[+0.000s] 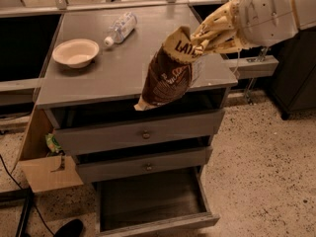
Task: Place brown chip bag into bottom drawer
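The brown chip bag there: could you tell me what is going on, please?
The robot's gripper holds the brown chip bag by its top end, hanging in the air over the front edge of the cabinet. The bottom drawer stands open below. A bowl and water bottle sit on top.

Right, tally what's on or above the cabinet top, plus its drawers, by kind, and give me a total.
Chip bags: 1, the brown chip bag, hanging from the gripper over the cabinet's front edge
Bowls: 1, the white bowl
Bottles: 1, the water bottle, lying on its side
Drawers: 3, the top drawer, the middle drawer and the bottom drawer, pulled out
Total: 6
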`<state>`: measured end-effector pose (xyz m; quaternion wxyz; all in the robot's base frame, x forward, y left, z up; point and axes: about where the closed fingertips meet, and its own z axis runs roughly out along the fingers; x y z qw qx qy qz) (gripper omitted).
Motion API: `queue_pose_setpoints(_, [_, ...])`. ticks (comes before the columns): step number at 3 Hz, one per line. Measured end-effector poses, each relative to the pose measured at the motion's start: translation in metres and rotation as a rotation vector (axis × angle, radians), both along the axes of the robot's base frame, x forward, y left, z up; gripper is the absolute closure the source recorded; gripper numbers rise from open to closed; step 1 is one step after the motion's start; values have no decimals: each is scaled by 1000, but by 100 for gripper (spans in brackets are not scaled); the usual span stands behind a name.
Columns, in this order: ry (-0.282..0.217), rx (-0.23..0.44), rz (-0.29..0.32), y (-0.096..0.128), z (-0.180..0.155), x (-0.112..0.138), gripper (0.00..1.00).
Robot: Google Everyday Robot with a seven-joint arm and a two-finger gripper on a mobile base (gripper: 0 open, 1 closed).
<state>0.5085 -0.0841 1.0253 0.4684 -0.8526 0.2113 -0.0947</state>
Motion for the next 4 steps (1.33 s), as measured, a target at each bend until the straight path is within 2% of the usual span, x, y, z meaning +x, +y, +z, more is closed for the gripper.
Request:
queue_pose_setpoints(1, [-8,-11,68,-3,-13,-19,100])
queue_pose_setpoints(2, [-5,-17,104,-10,-26,-37,100])
queue_pose_setpoints(3, [-5,0,146,-10,-56,-58,100])
queue_pose_setpoints(4, [-10,10,157,-9,-87,-67,100])
